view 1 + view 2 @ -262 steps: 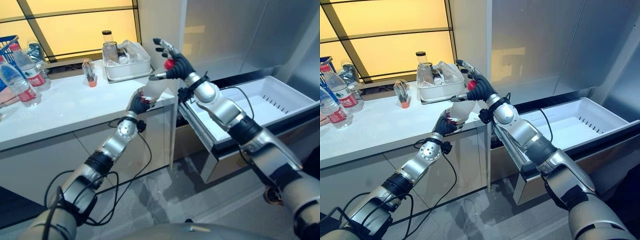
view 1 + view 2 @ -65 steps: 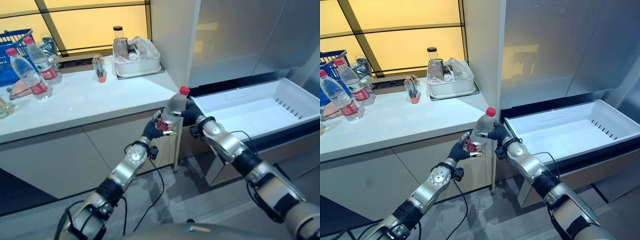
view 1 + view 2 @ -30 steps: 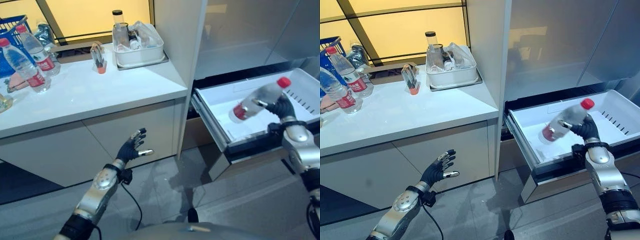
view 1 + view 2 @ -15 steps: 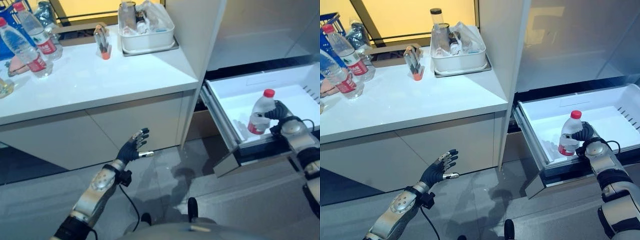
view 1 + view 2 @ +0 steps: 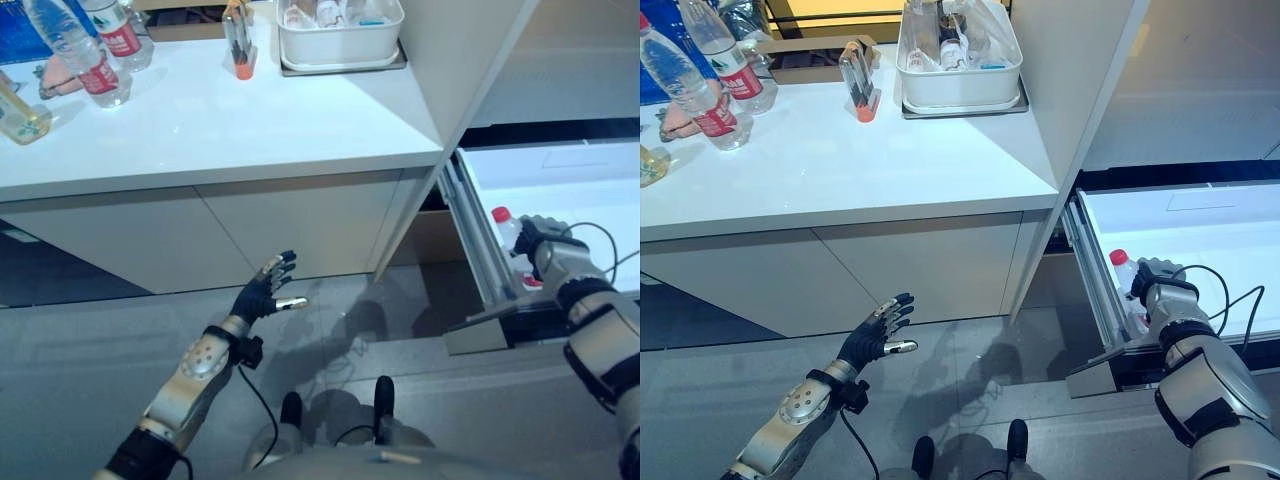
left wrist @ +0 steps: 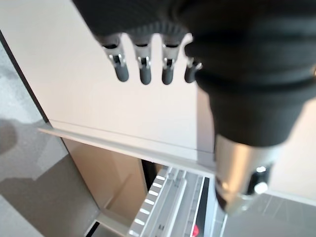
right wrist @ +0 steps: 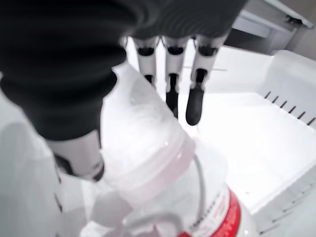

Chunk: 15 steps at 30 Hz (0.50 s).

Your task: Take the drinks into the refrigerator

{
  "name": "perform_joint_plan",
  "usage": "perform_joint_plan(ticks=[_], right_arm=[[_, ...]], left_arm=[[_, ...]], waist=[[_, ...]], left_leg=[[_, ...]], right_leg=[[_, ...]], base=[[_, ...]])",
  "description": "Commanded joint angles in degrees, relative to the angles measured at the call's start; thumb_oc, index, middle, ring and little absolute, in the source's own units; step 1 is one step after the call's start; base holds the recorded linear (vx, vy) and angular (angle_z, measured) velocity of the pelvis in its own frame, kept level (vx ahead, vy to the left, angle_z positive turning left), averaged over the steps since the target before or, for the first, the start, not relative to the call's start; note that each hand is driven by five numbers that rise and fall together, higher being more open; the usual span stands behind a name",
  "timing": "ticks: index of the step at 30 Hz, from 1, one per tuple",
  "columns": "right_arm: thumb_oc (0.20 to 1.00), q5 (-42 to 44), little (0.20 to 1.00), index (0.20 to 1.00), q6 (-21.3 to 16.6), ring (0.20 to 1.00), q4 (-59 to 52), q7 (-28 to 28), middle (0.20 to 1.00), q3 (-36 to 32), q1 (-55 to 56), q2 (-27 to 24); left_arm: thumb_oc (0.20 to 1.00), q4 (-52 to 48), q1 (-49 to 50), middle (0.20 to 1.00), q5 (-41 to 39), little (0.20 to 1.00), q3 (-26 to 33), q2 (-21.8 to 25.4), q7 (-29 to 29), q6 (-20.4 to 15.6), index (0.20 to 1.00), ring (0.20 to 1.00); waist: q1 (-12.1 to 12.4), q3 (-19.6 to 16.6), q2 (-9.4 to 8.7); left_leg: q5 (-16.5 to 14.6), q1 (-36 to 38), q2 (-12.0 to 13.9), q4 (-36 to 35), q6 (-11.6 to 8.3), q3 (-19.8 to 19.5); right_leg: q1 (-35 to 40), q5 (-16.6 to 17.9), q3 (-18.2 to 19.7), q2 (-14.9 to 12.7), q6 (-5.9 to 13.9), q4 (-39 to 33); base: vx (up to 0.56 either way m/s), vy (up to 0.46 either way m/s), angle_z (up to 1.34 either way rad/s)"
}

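At right of frame the right hand, fingers curled round the bottle, sets it in the drawer; release comes next, while the left hand hangs open.

The clear plastic water bottle with a red cap looks thin and crinkly, slightly frosted. The white plastic fridge drawer is smooth and matt. The white table has a glossy top, and the grey floor looks polished, faintly reflective.
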Motion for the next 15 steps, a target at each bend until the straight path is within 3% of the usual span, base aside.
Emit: perform_joint_plan(ticks=[1,5,9,12,15], right_arm=[[1.000,3.0,1.000,1.000,-3.4,1.000,0.6,3.2,1.000,3.7,1.7,8.8],[1.000,6.9,1.000,1.000,-3.7,1.000,-0.1,1.3,1.000,2.2,1.3,12.1],[1.000,10.2,1.000,1.000,-4.1,1.000,-1.4,0.1,1.000,0.4,1.2,13.1],[1.000,24.0,1.000,1.000,-6.6,1.000,-6.3,-2.2,1.000,-6.9,3.6,12.7],[1.000,31.9,1.000,1.000,-8.5,1.000,-8.2,-4.1,1.000,-12.2,6.5,11.7]], left_arm=[[1.000,-7.7,-3.4,1.000,0.9,1.000,2.7,-0.4,1.9,-4.9,1.000,1.000],[1.000,-9.3,-3.1,1.000,0.2,1.000,2.9,-1.0,3.1,-5.5,1.000,1.000],[1.000,-9.2,-3.4,1.000,0.3,1.000,3.0,-1.2,3.7,-5.7,1.000,1.000],[1.000,-8.1,-3.8,1.000,0.8,1.000,3.3,-1.6,4.2,-6.2,1.000,1.000],[1.000,-7.7,-3.7,1.000,1.5,1.000,3.5,-1.2,3.9,-6.4,1.000,1.000]], waist=[[0.7,4.7,0.97],[1.2,6.7,2.94],[1.1,7.3,3.55],[0.3,7.8,4.00],[-0.3,8.0,4.06]], left_leg=[[0.9,-7.3,-3.7,2.4,1.77,-4.5],[2.0,-8.0,-3.9,2.1,1.59,-4.7],[2.4,-8.0,-3.8,1.9,1.44,-4.9],[2.6,-7.5,-3.6,1.4,1.33,-5.4],[2.6,-7.1,-3.5,1.3,1.21,-5.7]], right_leg=[[4.5,-7.1,-0.9,-2.3,3.47,1.1],[3.5,-7.0,-1.0,-2.4,3.27,1.4],[3.4,-7.2,-1.3,-2.4,3.23,1.6],[3.8,-7.4,-1.6,-2.3,3.17,1.5],[4.3,-7.6,-2.0,-2.4,3.17,1.5]], base=[[-0.05,0.002,0.01],[-0.06,0.014,0.03],[-0.04,0.000,0.05],[-0.03,-0.009,0.09],[-0.03,-0.016,0.04]])
